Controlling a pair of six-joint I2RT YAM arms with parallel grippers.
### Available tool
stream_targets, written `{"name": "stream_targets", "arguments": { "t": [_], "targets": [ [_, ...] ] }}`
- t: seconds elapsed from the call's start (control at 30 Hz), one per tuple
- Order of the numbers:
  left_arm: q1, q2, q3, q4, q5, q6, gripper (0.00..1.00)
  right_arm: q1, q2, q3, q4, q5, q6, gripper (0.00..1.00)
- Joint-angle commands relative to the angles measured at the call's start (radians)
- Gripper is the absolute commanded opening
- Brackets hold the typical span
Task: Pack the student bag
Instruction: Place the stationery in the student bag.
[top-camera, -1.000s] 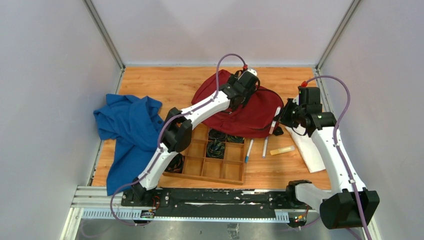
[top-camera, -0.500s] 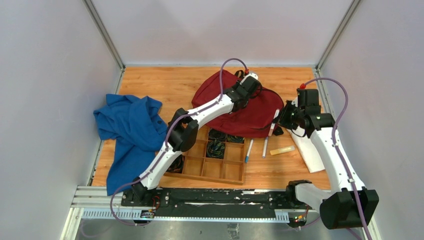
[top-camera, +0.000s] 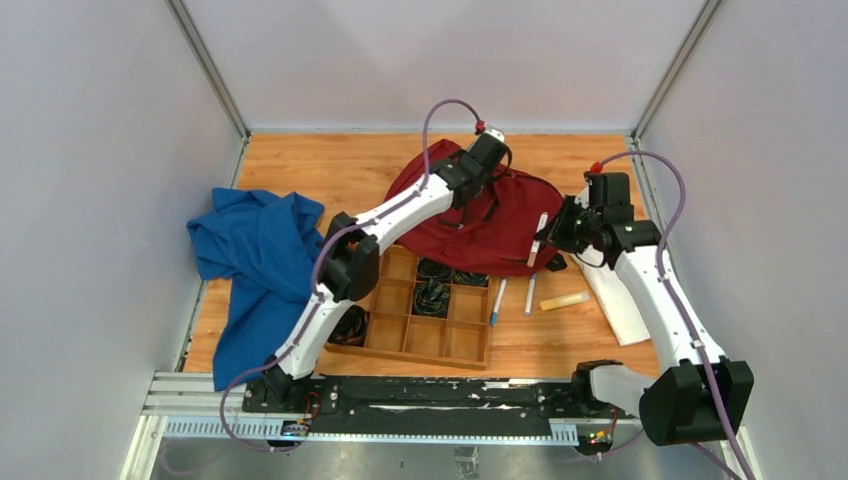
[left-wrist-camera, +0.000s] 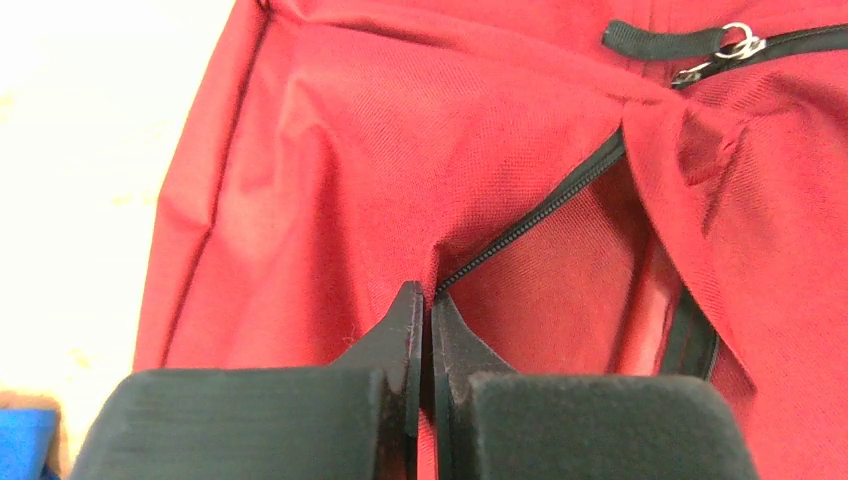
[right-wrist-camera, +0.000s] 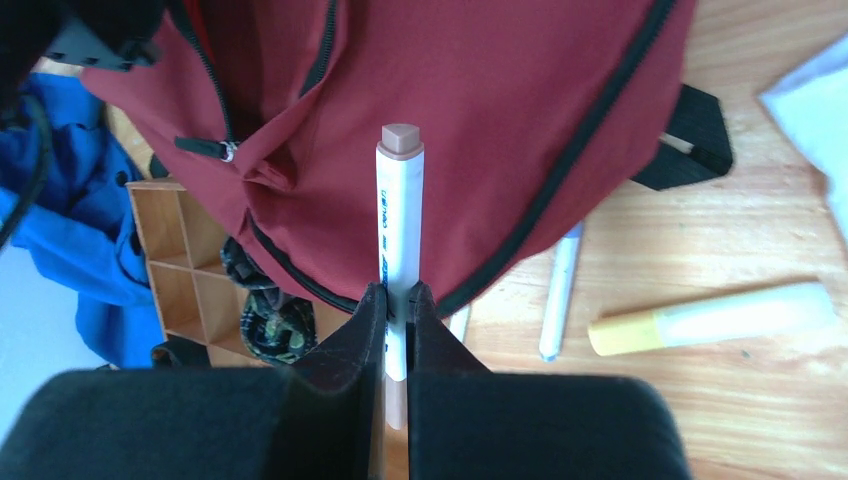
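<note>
Evidently the packing is only getting started. The bag (top-camera: 500, 230) is lying at the far middle of the table (top-camera: 340, 165), with its zipper (left-wrist-camera: 545, 210) partly undone. The left gripper (left-wrist-camera: 425, 295) is pinching a fold of the bag's fabric right at the edge of that opening, jaws pressed together, apparently holding the mouth up. The right gripper (right-wrist-camera: 397, 295) is clamping a white marker (right-wrist-camera: 400, 200) around its middle and holding it over the bag's near edge, not yet inside. Nothing is showing inside the opening. Two pens (top-camera: 497, 300) and a highlighter (top-camera: 565, 300) are lying just beside the bag, a white sheet (top-camera: 620, 300) on its right, a blue garment (top-camera: 260, 260) well to the left, and cables are sitting in the tray (top-camera: 425, 338). Nearly everything, I judge, is waiting to go in.
</note>
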Motion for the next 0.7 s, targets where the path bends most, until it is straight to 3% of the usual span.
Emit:
{"name": "stream_targets", "arguments": {
  "t": [0.0, 0.3, 0.5, 0.67],
  "targets": [
    [0.065, -0.145, 0.03, -0.079, 0.178, -0.052, 0.0, 0.047, 0.061, 0.063, 0.113, -0.071, 0.054, 0.0],
    [0.182, -0.201, -0.017, -0.082, 0.571, -0.182, 0.0, 0.119, 0.348, 0.227, 0.305, -0.193, 0.132, 0.0],
    [0.2, -0.184, -0.025, -0.082, 0.64, -0.212, 0.0, 0.201, 0.473, 0.244, 0.476, -0.01, 0.285, 0.0],
    [0.2, -0.175, -0.02, -0.081, 0.682, -0.222, 0.0, 0.281, 0.598, 0.314, 0.493, 0.13, 0.313, 0.0]
  ]
}}
